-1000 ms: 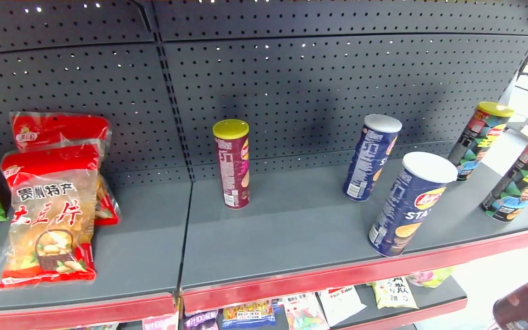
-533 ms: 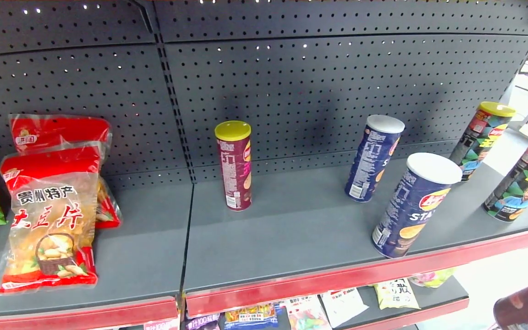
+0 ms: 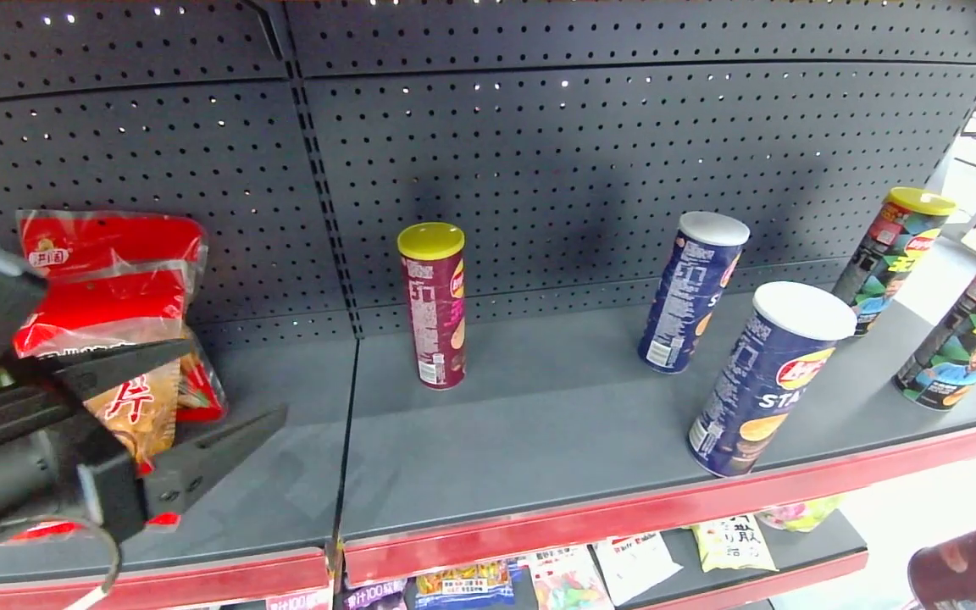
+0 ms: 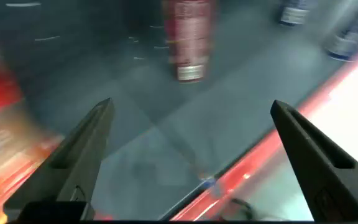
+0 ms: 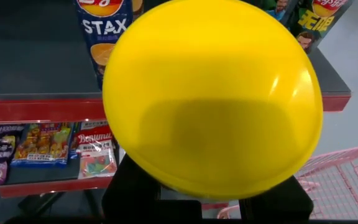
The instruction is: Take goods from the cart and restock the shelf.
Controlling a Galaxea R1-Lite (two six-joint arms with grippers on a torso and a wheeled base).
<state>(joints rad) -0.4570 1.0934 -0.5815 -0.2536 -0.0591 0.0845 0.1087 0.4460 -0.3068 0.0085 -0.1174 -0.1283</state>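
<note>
The right gripper clasps the held can, its black fingers on either side of the body just under the yellow lid. The lid end faces the wrist camera, so the can's long axis runs straight away from that camera. In the head view its maroon body sits tilted at the lower right, in front of and below the shelf, apart from it. Beside it in the right wrist view is the pink wire cart.

The left gripper hovers over the left part of the shelf with its jaws spread wide and nothing between them, partly in front of the red bags.

The shelf is flat grey metal with a red lip. Below it, packets lie on a lower level. Upright near the lip stand the near blue can and, to its right, the near green can. Farther back stand the maroon can, yellow lid up, the far blue can and the far green can, all well apart. A dark pegboard closes the back
</note>
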